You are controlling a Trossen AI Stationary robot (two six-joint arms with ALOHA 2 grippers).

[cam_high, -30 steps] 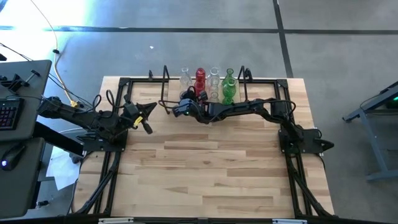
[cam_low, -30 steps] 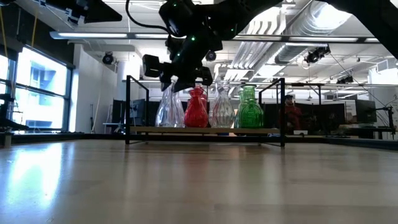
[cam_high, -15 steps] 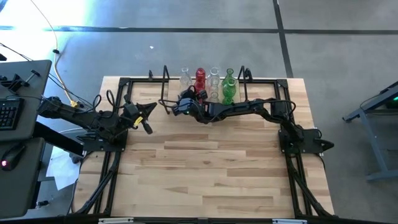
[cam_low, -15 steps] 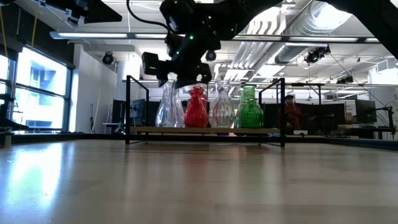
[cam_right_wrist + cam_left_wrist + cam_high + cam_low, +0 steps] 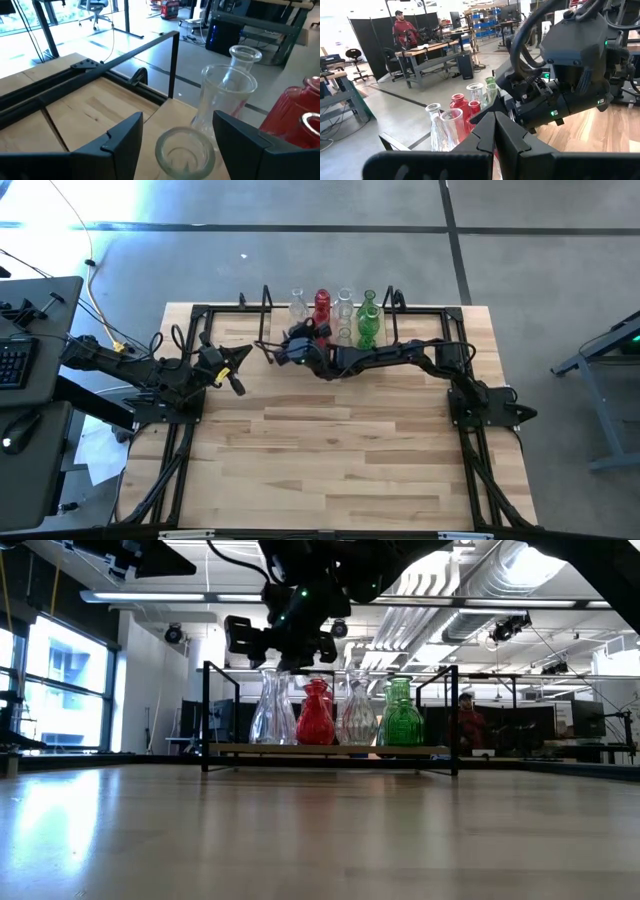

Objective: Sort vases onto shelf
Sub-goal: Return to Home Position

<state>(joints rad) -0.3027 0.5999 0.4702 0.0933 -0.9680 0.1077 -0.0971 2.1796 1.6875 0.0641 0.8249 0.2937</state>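
The shelf (image 5: 330,749) stands at the table's far edge with clear, red and green vases upright on its board. My right gripper (image 5: 177,117) is open at the shelf's left end, pointing slightly down. A finger stands on either side of the mouth of a clear vase (image 5: 185,150), and a gap shows at each side. Behind that vase stands another clear vase (image 5: 230,90), with a red vase (image 5: 295,115) beside it. In the low view my right gripper (image 5: 270,638) is just above the vases' mouths. My left gripper (image 5: 238,368) waits shut at the table's left, holding nothing.
Black wire frames (image 5: 208,715) close both ends of the shelf. A green vase (image 5: 402,715) stands at the right end of the row. The wide wooden tabletop (image 5: 330,450) lies in front of the shelf. A person (image 5: 402,27) sits in the room beyond.
My right gripper has opened, letting go of the clear vase's neck at the shelf's left end. Its head has tipped up a little. The vase stays upright on the shelf.
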